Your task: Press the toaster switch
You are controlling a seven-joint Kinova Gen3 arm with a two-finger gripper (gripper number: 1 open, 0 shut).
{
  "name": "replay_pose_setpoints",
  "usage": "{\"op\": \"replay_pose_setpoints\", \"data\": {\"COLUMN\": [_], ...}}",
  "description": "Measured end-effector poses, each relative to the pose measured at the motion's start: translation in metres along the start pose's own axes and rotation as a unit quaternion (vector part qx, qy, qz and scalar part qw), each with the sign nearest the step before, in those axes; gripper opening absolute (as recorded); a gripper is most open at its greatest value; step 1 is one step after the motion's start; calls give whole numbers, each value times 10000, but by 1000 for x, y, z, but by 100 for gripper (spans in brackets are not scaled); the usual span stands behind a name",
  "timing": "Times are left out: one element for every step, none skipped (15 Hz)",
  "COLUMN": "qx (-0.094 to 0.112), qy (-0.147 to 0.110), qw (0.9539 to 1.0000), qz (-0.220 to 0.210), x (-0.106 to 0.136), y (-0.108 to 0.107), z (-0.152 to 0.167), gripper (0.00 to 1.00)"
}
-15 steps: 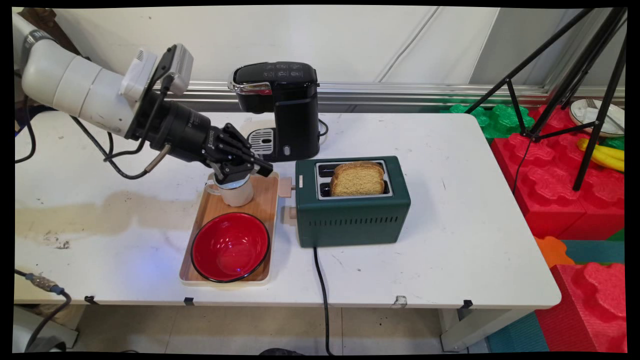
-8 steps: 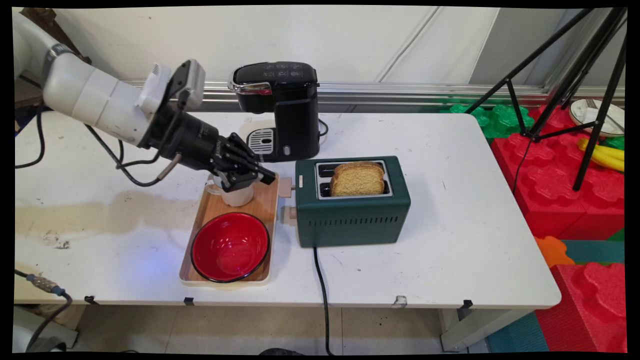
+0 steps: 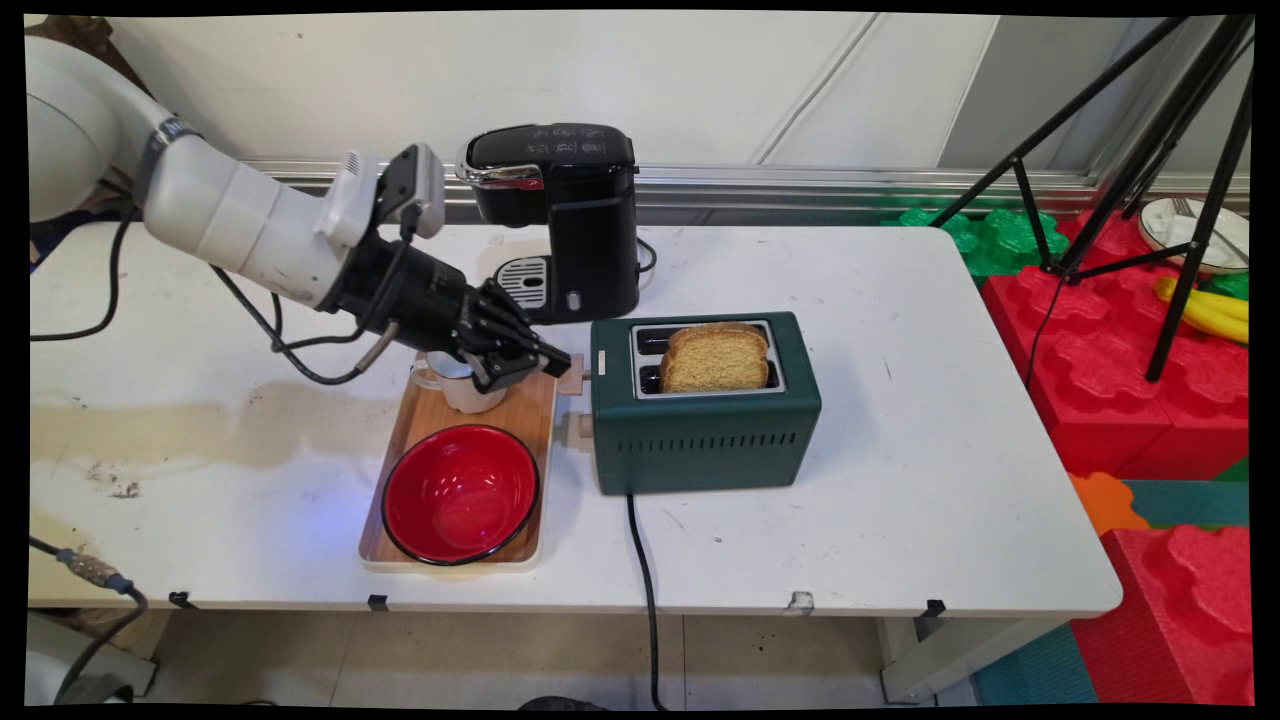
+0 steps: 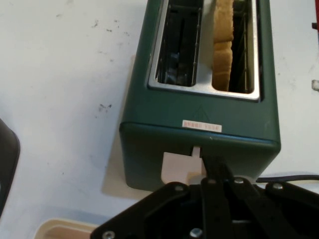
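The arm reaches in low from the left across the white counter (image 3: 880, 330), and its gripper (image 3: 553, 360) sits right at the end of the green toaster (image 3: 705, 420), with the jaws drawn together into one narrow black tip. In the hand view that tip (image 4: 212, 164) is touching the pale lever (image 4: 180, 167) on the toaster's (image 4: 199, 134) end face, pressed against the lever's right-hand side, and the jaws grip nothing. In the main view the same lever (image 3: 572, 373) pokes out toward the gripper, with a second pale knob (image 3: 578, 428) lower on that end. A slice of brown bread (image 3: 716, 357) stands upright in the toaster's nearer slot, its top well above the rim, while the far slot (image 3: 652, 340) is dark. Just under the gripper a white mug (image 3: 460, 385) stands at the far end of a wooden tray (image 3: 535, 420), and a red bowl (image 3: 461, 493) fills the tray's near end. A black coffee machine (image 3: 560, 215) stands behind the tray, near the wall. The toaster's black cord (image 3: 645, 590) runs off the counter's near edge. Off the counter's right side are red foam blocks (image 3: 1120, 370) and a black tripod (image 3: 1180, 170).
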Motion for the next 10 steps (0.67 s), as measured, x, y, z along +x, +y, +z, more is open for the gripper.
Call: {"op": "replay_pose_setpoints", "data": {"qx": [-2, -5, -6, -8, -13, -19, -23, -25, -30, -36], "qy": [-6, -9, -12, -18, -27, -39, -49, -55, -64, -78], "qw": [10000, 10000, 10000, 10000, 10000, 10000, 10000, 10000, 10000, 10000], "qz": [-4, -8, -11, -15, -21, -26, -30, -33, -35, -38], "x": [-1, -1, -1, -2, -3, -4, -6, -7, -8, -10], "y": [0, 0, -1, -1, -1, -1, -1, -1, -1, -1], "z": [4, 8, 10, 13, 17, 21, 24, 26, 29, 32], "gripper": [0, 0, 0, 0, 0, 0, 0, 0, 0, 0]}}
